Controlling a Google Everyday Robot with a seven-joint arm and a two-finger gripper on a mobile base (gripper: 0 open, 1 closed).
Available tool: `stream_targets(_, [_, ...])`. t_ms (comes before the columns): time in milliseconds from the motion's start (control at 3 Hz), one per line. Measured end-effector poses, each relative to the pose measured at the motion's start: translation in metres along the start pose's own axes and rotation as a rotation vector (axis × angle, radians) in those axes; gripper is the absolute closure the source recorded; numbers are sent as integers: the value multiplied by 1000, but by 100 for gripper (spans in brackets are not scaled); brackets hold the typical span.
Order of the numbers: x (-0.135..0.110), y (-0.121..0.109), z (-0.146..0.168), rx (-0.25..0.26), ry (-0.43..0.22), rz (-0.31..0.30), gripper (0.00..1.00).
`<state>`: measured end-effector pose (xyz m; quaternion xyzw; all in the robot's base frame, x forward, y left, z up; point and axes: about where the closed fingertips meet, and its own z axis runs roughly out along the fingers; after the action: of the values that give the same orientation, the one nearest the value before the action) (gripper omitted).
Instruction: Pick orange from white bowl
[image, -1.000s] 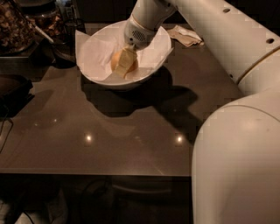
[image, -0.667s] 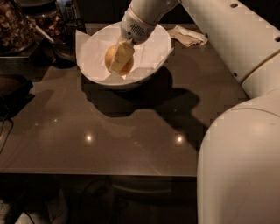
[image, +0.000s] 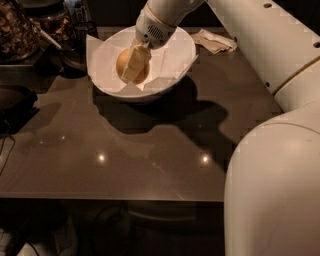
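The white bowl (image: 175, 42), lined with crumpled white paper, stands at the back of the dark table. The orange (image: 123, 64) is inside it, on the left side. My gripper (image: 133, 74) reaches down into the bowl from the upper right and is shut on the orange. One pale finger (image: 137, 59) lies across the fruit's front; the other finger is hidden behind it. The orange is lifted off the paper lining, up near the bowl's rim.
Dark containers with brown contents (image: 15, 30) stand at the back left, with a dark bowl (image: 15, 100) at the left edge. A crumpled paper (image: 215, 41) lies right of the white bowl. My arm's white body (image: 270, 190) fills the right foreground.
The gripper has shifted to the left inside the bowl, and the orange has moved with it. More of the orange's left side now shows.
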<state>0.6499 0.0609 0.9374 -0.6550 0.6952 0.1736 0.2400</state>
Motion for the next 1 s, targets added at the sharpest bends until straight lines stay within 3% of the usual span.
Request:
stream_targets(667, [-36, 55, -23, -61, -76, -93, 100])
stream_targets(1000, [-37, 57, -23, -62, -77, -95, 100])
